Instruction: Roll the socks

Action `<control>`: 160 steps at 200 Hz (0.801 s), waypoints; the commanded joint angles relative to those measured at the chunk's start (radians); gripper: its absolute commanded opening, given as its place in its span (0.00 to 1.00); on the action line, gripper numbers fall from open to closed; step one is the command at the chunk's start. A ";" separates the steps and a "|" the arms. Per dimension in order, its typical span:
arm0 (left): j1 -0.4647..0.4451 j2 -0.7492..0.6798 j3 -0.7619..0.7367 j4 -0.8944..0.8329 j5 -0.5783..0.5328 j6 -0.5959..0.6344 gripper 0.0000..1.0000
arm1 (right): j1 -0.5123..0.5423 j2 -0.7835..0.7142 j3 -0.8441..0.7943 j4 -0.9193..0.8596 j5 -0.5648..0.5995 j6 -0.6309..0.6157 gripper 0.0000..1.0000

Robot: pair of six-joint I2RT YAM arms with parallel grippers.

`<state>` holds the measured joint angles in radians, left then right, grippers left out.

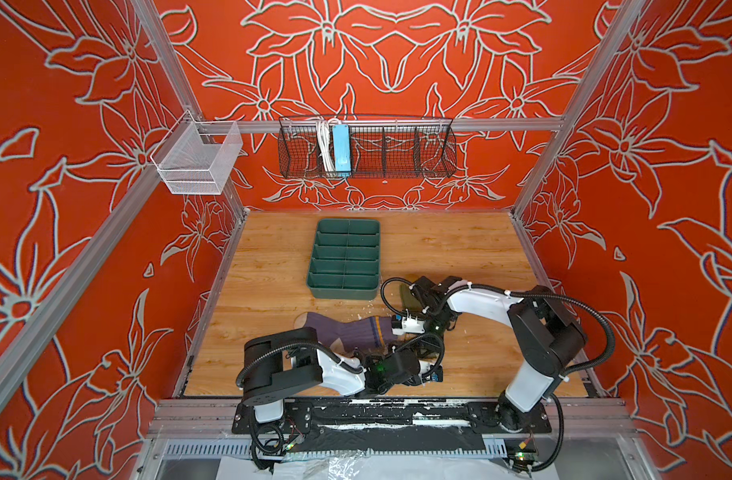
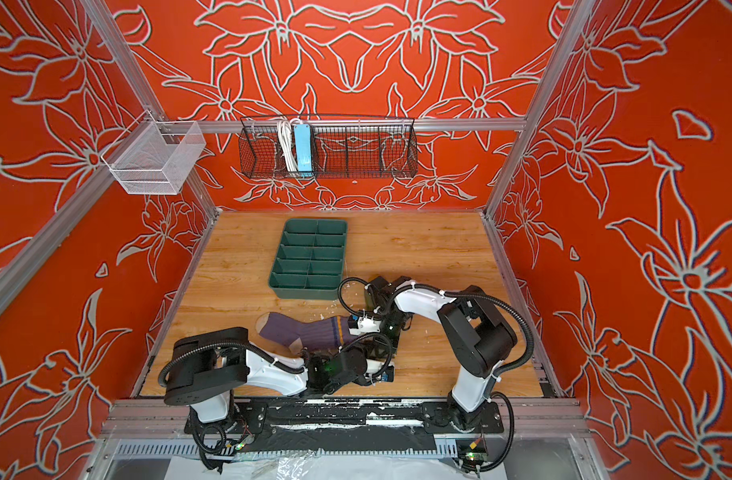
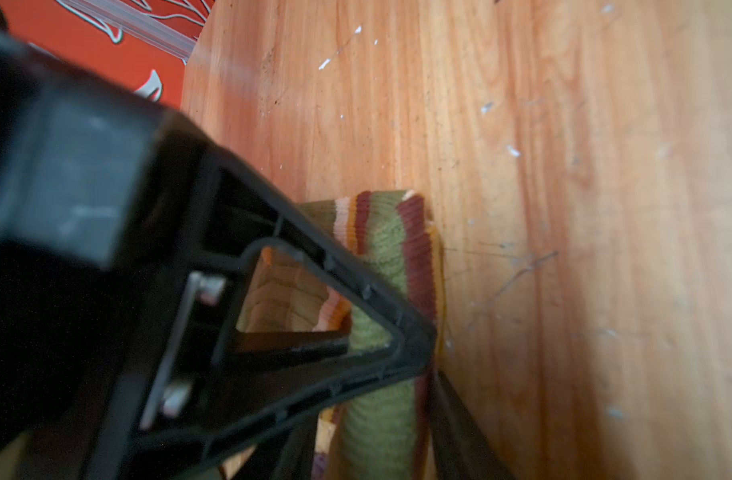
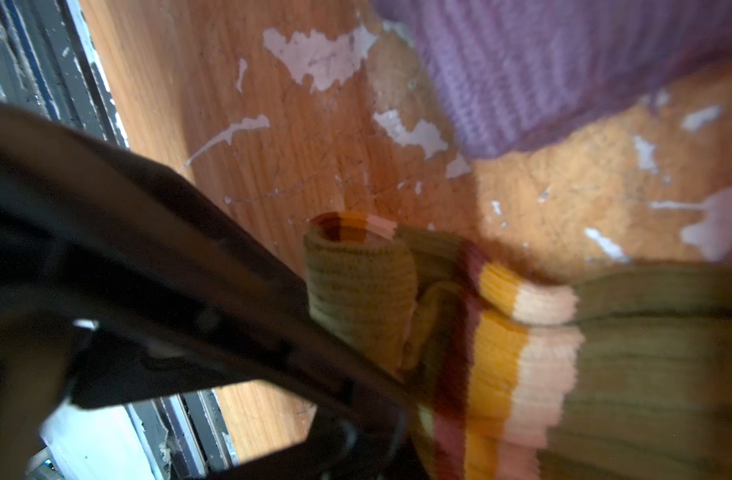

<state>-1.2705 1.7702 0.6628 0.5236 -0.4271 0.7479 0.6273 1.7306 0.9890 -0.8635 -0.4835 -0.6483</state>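
Note:
The purple sock [image 1: 343, 328] [image 2: 306, 330] lies flat on the wooden table, toe to the left, and its fabric shows in the right wrist view [image 4: 563, 62]. The olive green sock [image 1: 407, 297] runs under the right arm. Its cuff has maroon, orange and pink stripes. In the left wrist view my left gripper [image 3: 430, 365] has a finger on each side of the folded cuff [image 3: 380, 428]. My right gripper [image 4: 410, 419] is shut on the same sock [image 4: 626, 374] beside a small rolled end [image 4: 356, 286]. Both grippers meet in the table's middle front [image 1: 426, 351].
A dark green divided tray [image 1: 314, 286] stands behind the socks near the table's middle. A black wire basket [image 1: 368, 166] and a white mesh basket [image 1: 198, 166] hang on the frame above the table. The table top has white scuffs [image 4: 322, 54].

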 commanded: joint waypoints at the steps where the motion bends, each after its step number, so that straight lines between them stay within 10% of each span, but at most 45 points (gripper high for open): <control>1: 0.015 0.047 0.003 -0.072 0.015 -0.001 0.39 | -0.004 -0.001 -0.010 -0.032 0.014 -0.001 0.00; 69: 0.036 0.081 0.053 -0.162 0.039 -0.048 0.00 | -0.005 -0.106 -0.035 -0.001 -0.010 0.010 0.00; 102: 0.039 0.064 0.095 -0.297 0.053 -0.075 0.00 | -0.005 -0.199 -0.068 0.036 0.047 0.024 0.00; 126: 0.039 0.033 0.131 -0.428 0.087 -0.109 0.00 | -0.005 -0.335 -0.130 0.088 0.156 0.015 0.34; 160: 0.043 0.035 0.189 -0.589 0.158 -0.143 0.00 | -0.026 -0.575 -0.198 0.123 0.308 -0.033 0.42</control>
<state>-1.2381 1.7958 0.8326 0.2043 -0.3527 0.6453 0.6170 1.2869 0.8219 -0.7555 -0.2993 -0.6361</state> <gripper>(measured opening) 0.114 0.421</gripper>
